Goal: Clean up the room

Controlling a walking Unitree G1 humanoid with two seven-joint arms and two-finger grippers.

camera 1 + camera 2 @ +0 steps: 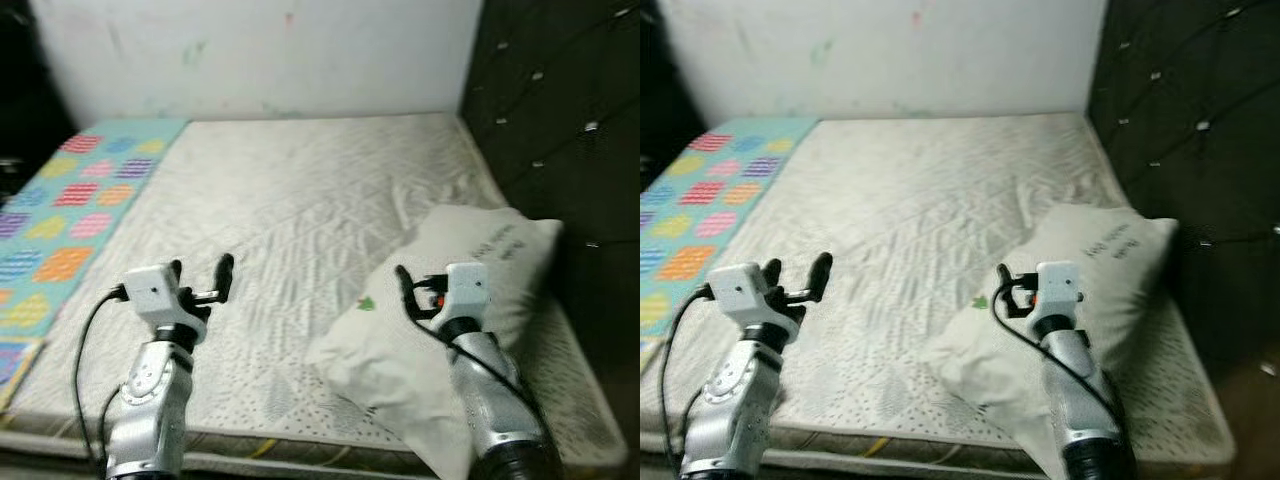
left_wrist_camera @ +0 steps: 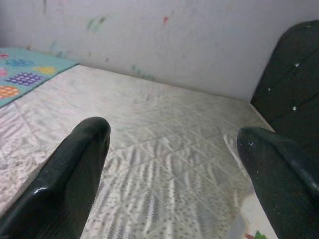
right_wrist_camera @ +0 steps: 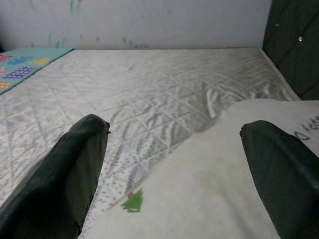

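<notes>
- Left eye view: lying on the right part of a quilted off-white bare mattress (image 1: 300, 200), a rumpled white pillow (image 1: 470, 260) with a small green tree print (image 1: 367, 303) and a line of dark writing (image 1: 497, 243) near its far corner, too blurred to read.
- Same view: pillow close to the black button-tufted headboard (image 1: 560, 110) on the right, its near end reaching toward the mattress's front edge.
- Same view: spread along the left side of the mattress, a turquoise patchwork blanket with coloured squares (image 1: 70, 220); behind the bed, a scuffed white wall (image 1: 260, 50).
- Same view: left gripper (image 1: 200, 275) raised over the near left part of the mattress, black fingers parted, nothing between them.
- Same view: right gripper (image 1: 425, 285) raised above the pillow; one black finger (image 1: 403, 285) clear, the other hidden, so spread not readable here.
- Right eye view: same layout; the right silver arm (image 1: 1075, 390) crosses in front of the pillow's near end.
- Left wrist view: two black fingertips (image 2: 75, 169) wide apart, holding nothing, quilted mattress between them, headboard at the far edge.
- Right wrist view: black fingers (image 3: 65, 174) spread wide and empty, above the pillow; tree print between them, upside-down dark letters at the picture's edge, unreadable; pillow surface white, faintly soiled, creased.
</notes>
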